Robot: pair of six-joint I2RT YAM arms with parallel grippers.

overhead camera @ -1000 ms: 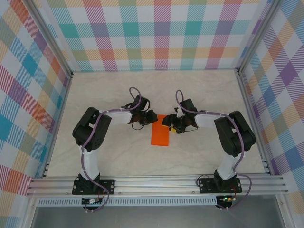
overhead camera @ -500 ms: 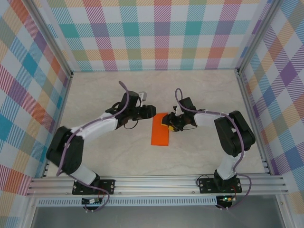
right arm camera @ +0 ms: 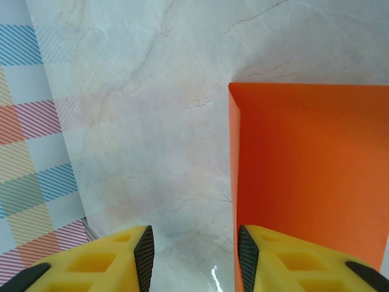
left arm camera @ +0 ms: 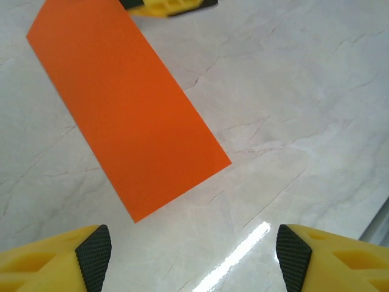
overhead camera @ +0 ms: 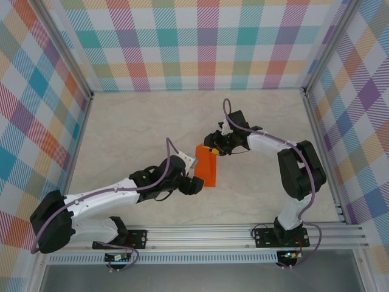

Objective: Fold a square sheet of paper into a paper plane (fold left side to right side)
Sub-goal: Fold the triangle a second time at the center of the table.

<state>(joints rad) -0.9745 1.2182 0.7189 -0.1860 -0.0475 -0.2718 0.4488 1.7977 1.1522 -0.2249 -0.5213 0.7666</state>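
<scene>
One left gripper [overhead camera: 194, 184], one square sheet of paper [overhead camera: 206, 167], one right gripper [overhead camera: 214, 146]; the orange sheet lies mid-table [overhead camera: 121, 134] as a long folded rectangle between them; the left wrist view shows the left fingers [left arm camera: 94, 255] wide apart, nothing between, short of the paper's near corner; the right wrist view shows the right fingers [right arm camera: 143, 258] parted over bare table, one at the paper's layered edge; contact there is unclear.

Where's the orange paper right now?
In the top view the orange paper lies centrally on the table, left gripper at its near end, right gripper at its far end.
</scene>
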